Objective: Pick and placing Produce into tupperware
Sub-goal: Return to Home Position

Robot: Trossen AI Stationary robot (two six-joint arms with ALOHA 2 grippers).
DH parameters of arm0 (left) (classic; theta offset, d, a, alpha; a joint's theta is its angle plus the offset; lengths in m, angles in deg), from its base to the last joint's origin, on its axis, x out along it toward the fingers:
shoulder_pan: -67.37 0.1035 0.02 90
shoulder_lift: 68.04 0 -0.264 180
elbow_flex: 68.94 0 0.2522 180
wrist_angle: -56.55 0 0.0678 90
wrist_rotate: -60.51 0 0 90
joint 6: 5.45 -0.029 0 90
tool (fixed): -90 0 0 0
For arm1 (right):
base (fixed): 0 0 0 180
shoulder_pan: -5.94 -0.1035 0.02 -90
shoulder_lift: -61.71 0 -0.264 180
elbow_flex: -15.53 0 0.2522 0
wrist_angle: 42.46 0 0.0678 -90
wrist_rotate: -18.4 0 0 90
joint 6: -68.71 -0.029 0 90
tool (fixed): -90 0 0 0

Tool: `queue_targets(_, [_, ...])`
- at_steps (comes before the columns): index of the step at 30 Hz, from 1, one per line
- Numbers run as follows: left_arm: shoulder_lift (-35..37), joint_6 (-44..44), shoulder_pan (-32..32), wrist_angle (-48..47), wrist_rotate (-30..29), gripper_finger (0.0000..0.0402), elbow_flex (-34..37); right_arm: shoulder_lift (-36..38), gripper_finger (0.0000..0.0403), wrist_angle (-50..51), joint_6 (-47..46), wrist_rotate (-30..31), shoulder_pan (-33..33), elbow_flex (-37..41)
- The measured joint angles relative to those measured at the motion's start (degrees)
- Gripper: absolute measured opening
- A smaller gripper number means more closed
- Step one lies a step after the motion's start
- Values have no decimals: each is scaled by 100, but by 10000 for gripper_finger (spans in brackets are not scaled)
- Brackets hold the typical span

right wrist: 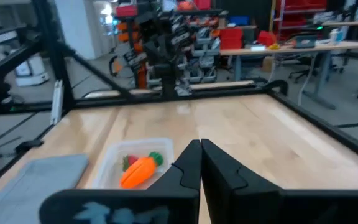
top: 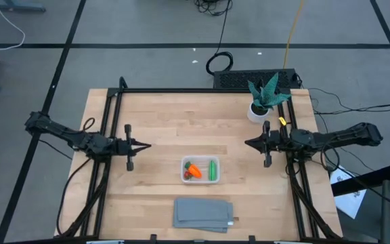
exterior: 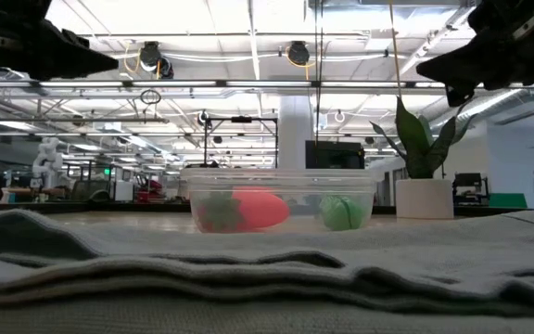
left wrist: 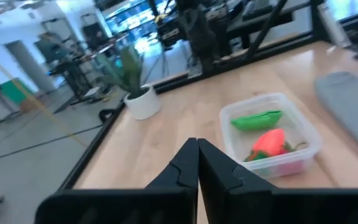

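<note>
The clear tupperware [top: 200, 169] stands near the middle of the table, toward its near side. Inside it lie the orange carrot [top: 193, 169], the red berry [top: 189, 175] and the green pod [top: 212, 169]. The left wrist view shows the tupperware [left wrist: 271, 134] with the pod [left wrist: 257, 119] and the berry [left wrist: 267, 144]; the right wrist view shows the carrot [right wrist: 138, 172]. My left gripper [top: 147, 146] hovers shut above the table, left of the tupperware. My right gripper [top: 247, 143] hovers shut to the right of it. Neither touches anything.
A folded grey cloth [top: 203, 213] lies at the table's near edge, just in front of the tupperware. A spiky green plant in a white pot [top: 261, 103] stands at the far right corner, close behind my right arm. Bare wood lies across the far half of the table.
</note>
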Motion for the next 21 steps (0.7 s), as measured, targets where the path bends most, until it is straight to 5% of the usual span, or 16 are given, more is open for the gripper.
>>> queue_targets(14, [1296,-377,393,-616,627,1,0,906,0,563,216,45,-235,0])
queue_targets(21, [1583,-168,593,-533,1533,2,191,1131,0,837,108,44,-237,0])
